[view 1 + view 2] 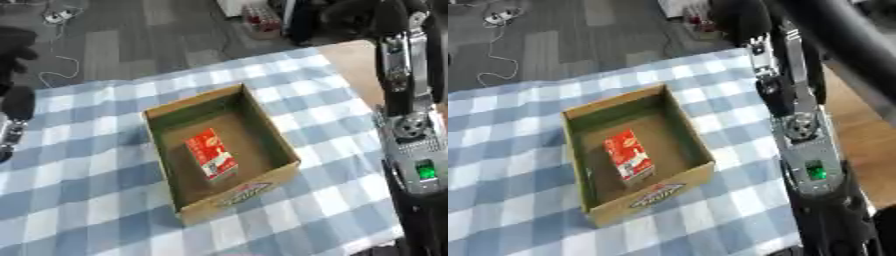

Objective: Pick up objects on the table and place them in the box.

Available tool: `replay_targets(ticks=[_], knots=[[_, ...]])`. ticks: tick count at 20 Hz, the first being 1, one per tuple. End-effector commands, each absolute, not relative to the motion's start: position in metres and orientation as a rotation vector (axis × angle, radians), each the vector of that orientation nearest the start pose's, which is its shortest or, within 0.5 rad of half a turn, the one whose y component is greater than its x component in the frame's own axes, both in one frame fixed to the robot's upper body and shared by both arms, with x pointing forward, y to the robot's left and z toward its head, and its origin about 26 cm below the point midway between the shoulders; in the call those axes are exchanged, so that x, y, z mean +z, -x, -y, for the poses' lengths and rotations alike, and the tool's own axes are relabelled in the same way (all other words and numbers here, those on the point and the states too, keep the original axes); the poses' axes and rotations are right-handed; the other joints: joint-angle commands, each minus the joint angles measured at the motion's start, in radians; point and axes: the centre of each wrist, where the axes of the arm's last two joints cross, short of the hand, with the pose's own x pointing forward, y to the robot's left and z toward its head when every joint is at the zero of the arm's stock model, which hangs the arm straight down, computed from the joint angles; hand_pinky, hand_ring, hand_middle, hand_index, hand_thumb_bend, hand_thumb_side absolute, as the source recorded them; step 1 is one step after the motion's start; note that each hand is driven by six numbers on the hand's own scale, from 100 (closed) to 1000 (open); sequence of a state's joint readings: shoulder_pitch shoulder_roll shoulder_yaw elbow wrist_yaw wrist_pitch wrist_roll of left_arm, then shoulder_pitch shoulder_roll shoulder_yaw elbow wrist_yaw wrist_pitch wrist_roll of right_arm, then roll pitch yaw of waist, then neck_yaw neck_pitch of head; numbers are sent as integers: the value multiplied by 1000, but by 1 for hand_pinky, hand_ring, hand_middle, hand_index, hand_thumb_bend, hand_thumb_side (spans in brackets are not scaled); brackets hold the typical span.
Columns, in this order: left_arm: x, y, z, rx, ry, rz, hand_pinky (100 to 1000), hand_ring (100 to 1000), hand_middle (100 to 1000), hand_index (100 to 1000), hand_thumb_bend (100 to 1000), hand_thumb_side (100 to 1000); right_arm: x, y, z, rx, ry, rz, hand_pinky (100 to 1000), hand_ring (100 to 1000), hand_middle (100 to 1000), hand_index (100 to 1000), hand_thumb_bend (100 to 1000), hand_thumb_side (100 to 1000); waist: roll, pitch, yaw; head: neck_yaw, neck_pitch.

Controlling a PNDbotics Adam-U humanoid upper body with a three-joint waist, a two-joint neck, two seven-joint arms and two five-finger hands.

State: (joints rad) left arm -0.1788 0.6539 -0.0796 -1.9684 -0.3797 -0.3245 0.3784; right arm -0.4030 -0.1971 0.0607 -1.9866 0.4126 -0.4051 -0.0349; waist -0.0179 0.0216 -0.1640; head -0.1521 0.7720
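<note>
I see the checked tablecloth point(79, 200) under the open cardboard box point(271, 177), the red carton point(211, 153) lying flat inside it, long axis running near-to-far along the box's length; neither hand holds anything.

The surface point(79, 200) is covered by a blue-and-white checked cloth point(306, 85) that lies askew in both views. At the far right, bare light wood point(354, 62) shows past the cloth's edge. Beyond it lies a grey floor point(131, 45) of long planks. A thin white cable point(54, 67) loops across the floor at the far left. A reddish, indistinct object point(262, 21) stands on the floor farther back.
</note>
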Motion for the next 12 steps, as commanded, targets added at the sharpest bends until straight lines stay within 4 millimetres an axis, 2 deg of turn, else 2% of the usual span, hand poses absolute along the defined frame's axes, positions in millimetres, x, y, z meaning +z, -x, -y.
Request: replay_targets(ticks=[1, 6, 12], knots=[[188, -282, -305, 720, 929, -3352, 478, 629, 708, 818, 157, 1000, 219, -307, 220, -754, -522, -3293, 400, 435, 488, 581, 100, 1000, -2, -3, 7, -30, -2], [184, -281, -307, 594, 826, -3396, 475, 615, 697, 803, 157, 1000, 214, -306, 223, -782, -546, -3299, 400, 435, 489, 582, 100, 1000, -8, -2, 24, -58, -2], [186, -282, -307, 540, 756, -3384, 485, 612, 696, 800, 156, 1000, 211, -305, 222, -821, -532, -3297, 400, 435, 489, 583, 100, 1000, -8, -2, 32, -21, -2]])
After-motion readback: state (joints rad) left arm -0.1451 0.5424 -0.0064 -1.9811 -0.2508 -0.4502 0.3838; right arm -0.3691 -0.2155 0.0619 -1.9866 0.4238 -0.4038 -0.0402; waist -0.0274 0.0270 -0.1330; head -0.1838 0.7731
